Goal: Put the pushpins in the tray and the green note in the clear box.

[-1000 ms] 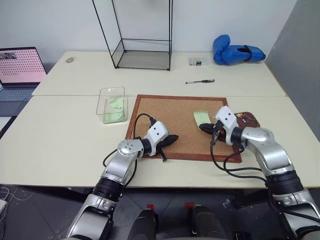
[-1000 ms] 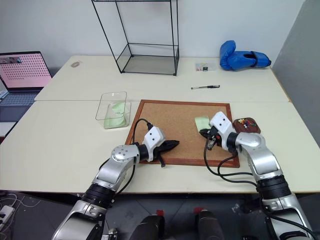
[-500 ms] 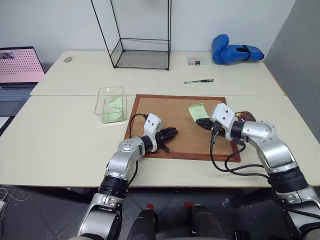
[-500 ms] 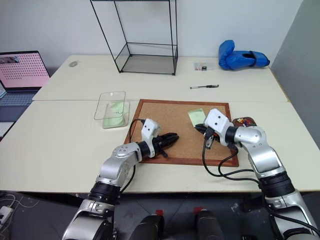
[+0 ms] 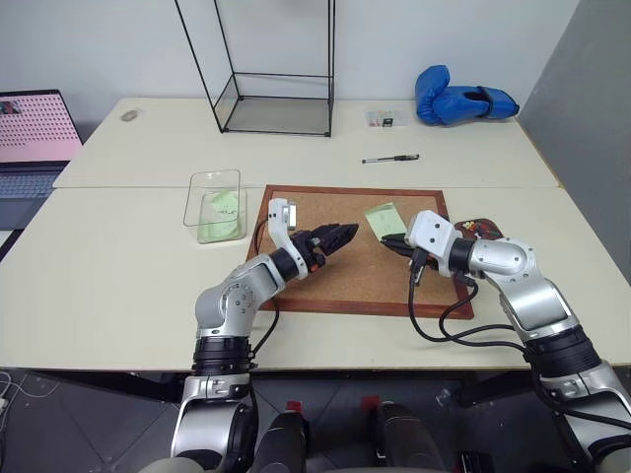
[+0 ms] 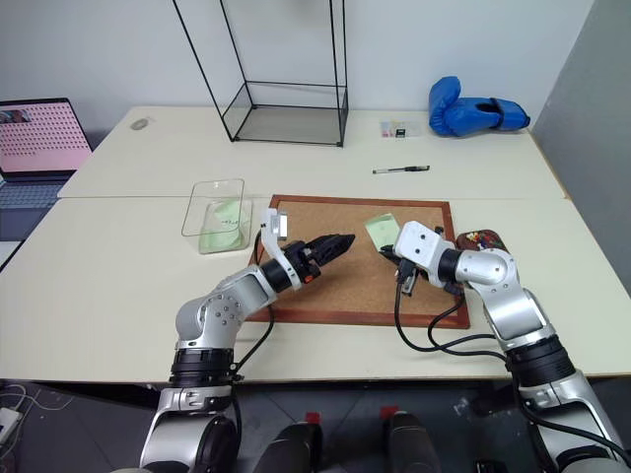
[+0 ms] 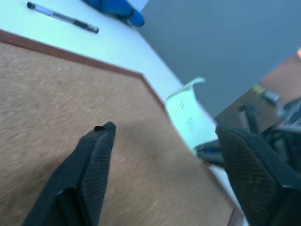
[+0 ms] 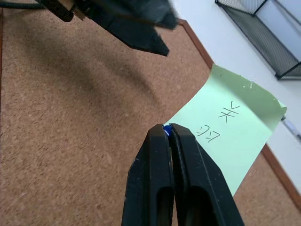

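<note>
The right gripper is clamped on a tiny blue pushpin at the corner of the pale green paper note on the wood-framed cork board; the left gripper hovers with fingers apart; the pin could slip, or the note tear, if pulled aslant; one pin in the gripper, more in the tray, one note on the board, one clear plastic box, one brown tray.

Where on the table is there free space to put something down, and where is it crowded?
Free: the table left of the cork board and below the clear box; also the strip between wire case and pen. Crowded: the board's right end, where green note, right gripper, left gripper and tray meet.
</note>
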{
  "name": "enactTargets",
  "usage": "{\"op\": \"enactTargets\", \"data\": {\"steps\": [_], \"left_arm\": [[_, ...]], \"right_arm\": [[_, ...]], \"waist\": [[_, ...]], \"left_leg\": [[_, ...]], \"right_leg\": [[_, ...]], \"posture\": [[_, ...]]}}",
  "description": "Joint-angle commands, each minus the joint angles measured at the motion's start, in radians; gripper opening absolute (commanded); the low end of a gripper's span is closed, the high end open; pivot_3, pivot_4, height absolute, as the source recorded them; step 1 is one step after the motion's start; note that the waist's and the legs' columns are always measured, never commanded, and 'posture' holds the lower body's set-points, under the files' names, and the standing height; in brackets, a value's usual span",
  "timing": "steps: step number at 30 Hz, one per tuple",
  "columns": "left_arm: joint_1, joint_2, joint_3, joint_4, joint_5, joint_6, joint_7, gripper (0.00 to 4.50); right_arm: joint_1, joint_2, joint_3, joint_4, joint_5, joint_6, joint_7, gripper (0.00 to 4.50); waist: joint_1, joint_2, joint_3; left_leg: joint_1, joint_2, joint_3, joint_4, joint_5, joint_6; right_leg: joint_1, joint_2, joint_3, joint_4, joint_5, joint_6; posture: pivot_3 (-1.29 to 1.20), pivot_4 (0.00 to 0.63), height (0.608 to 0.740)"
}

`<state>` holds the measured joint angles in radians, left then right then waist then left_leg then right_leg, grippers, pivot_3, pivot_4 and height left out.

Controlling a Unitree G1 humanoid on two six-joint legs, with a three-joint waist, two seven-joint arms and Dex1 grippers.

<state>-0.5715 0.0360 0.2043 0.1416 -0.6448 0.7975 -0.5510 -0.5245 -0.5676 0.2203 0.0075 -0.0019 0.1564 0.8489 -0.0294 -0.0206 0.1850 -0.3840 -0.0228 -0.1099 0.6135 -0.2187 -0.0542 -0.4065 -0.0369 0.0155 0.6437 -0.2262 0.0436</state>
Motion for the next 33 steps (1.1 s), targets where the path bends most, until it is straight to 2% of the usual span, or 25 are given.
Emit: {"op": "enactTargets", "data": {"steps": [1, 17, 19, 21, 33], "left_arm": [[-0.054, -0.026, 0.009, 0.047, -0.036, 0.002, 0.020, 4.47], [-0.212, -0.084, -0.023, 0.313, -0.006, -0.096, -0.031, 4.47], [-0.219, -0.088, -0.023, 0.326, -0.004, -0.109, -0.038, 4.10], [-0.223, -0.089, -0.024, 0.335, -0.005, -0.116, -0.044, 3.93], [-0.230, -0.088, -0.030, 0.359, -0.001, -0.142, -0.083, 1.75]], "right_arm": [[-0.020, -0.005, -0.003, -0.052, -0.006, -0.017, 0.009, 0.00], [-0.033, -0.007, 0.006, -0.110, -0.019, 0.017, 0.029, 0.00], [-0.034, -0.006, 0.006, -0.112, -0.019, 0.020, 0.029, 0.00], [-0.033, -0.006, 0.006, -0.114, -0.019, 0.021, 0.028, 0.00], [-0.041, 0.004, 0.007, -0.112, -0.019, 0.024, 0.019, 0.00]], "waist": [[0.000, 0.000, 0.000], [-0.001, 0.000, 0.000], [-0.001, 0.000, 0.000], [-0.001, 0.000, 0.000], [-0.001, 0.000, 0.000]], "left_leg": [[0.000, 0.000, 0.000, 0.000, 0.000, 0.000], [0.000, 0.000, 0.000, 0.000, 0.000, 0.000], [0.000, 0.000, 0.001, 0.000, 0.000, 0.000], [0.000, 0.000, 0.001, 0.000, 0.000, 0.000], [0.000, 0.000, 0.001, 0.000, 0.000, 0.000]], "right_leg": [[0.000, 0.000, 0.000, 0.000, 0.000, 0.000], [0.000, 0.000, 0.000, 0.000, 0.000, 0.000], [0.000, 0.000, 0.000, 0.000, 0.000, 0.000], [0.000, 0.000, 0.000, 0.000, 0.000, 0.000], [0.000, 0.000, 0.000, 0.000, 0.000, 0.000]], "posture": [[0.00, 0.150, 0.740], [0.00, 0.150, 0.740], [0.00, 0.150, 0.740], [0.00, 0.150, 0.740], [0.00, 0.150, 0.740]]}}
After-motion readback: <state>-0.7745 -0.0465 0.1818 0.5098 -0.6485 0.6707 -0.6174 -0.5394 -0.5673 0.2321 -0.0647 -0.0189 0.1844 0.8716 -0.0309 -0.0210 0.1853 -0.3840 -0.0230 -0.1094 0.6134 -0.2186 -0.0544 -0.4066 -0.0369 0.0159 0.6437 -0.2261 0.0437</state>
